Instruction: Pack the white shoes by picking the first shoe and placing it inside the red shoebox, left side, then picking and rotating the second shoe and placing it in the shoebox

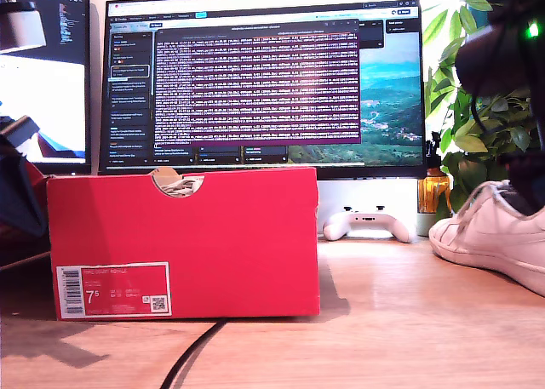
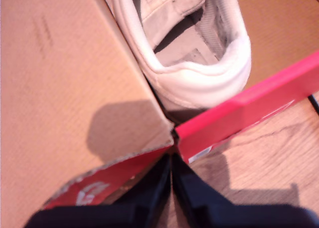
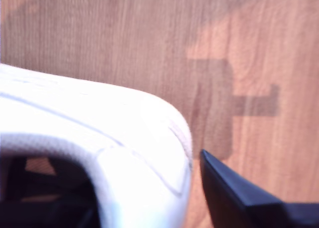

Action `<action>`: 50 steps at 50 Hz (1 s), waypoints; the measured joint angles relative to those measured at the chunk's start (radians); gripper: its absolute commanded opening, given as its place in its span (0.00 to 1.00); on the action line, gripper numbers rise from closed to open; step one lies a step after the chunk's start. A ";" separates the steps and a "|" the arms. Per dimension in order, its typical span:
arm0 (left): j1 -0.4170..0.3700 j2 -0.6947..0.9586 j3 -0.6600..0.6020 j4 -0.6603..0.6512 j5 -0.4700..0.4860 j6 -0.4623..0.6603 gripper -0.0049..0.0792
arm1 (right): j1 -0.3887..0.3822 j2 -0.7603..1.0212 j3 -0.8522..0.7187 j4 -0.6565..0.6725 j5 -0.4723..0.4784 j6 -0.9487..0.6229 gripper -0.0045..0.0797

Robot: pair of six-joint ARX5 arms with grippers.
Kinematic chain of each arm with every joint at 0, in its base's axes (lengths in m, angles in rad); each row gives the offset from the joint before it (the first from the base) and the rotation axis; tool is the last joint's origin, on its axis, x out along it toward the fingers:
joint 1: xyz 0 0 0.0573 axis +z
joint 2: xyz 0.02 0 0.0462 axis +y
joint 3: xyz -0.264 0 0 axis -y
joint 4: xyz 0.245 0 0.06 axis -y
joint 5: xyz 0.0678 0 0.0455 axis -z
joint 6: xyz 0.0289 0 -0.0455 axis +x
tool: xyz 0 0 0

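Reading the box (image 1: pixel 183 236) first, you get a white-bordered label (image 1: pixel 113 290) low on its front, toward the exterior view's left, with "7.5" in large print, a barcode and a small QR code; the finer lines on it are too small to make out. A half-round notch (image 1: pixel 176 181) is cut in the top edge, and pale crumpled paper shows through it.

Look along my first gripper (image 2: pixel 172 180) and you see its dark fingers (image 2: pixel 149 198) pressed together, nothing between them, just outside the box's corner. Beside them lies a red flap (image 2: pixel 94 183) with white lettering, cut off and unreadable. One shoe (image 2: pixel 187 53) sits inside the box against the brown cardboard wall, its heel at the corner nearest the fingers and its greyish lining open to view.

You find the second shoe (image 1: pixel 494 231) on the bench (image 1: pixel 383 321) at the exterior view's right, well apart from the box, toe pointing toward it. My second gripper (image 3: pixel 149 188) is at that shoe's collar: one dark finger (image 3: pixel 239 198) sits just outside the white leather (image 3: pixel 124 138) and a dark shape shows inside the opening, but you cannot tell whether they are squeezing it.

Behind the box a monitor (image 1: pixel 264 74) shows dense text too small to read, and a white game controller (image 1: pixel 368 225) rests below it.
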 measured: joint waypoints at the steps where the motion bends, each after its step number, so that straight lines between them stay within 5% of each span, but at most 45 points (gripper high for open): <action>1: 0.000 0.000 0.000 0.000 0.000 0.000 0.04 | -0.001 0.000 0.000 -0.002 0.000 0.000 0.06; 13: 0.000 0.000 0.000 0.000 0.000 0.000 0.04 | -0.037 0.000 0.000 -0.043 -0.013 -0.071 0.04; 31: 0.000 0.000 0.000 0.000 0.000 0.000 0.04 | -0.099 0.010 0.143 -0.128 0.095 -0.577 0.04; 37: 0.000 0.000 0.000 0.000 0.000 0.000 0.04 | -0.102 0.010 0.240 -0.146 0.090 -1.003 0.04; 50: 0.000 0.000 0.000 0.000 0.000 0.000 0.04 | -0.095 0.010 0.441 -0.213 0.029 -1.637 0.04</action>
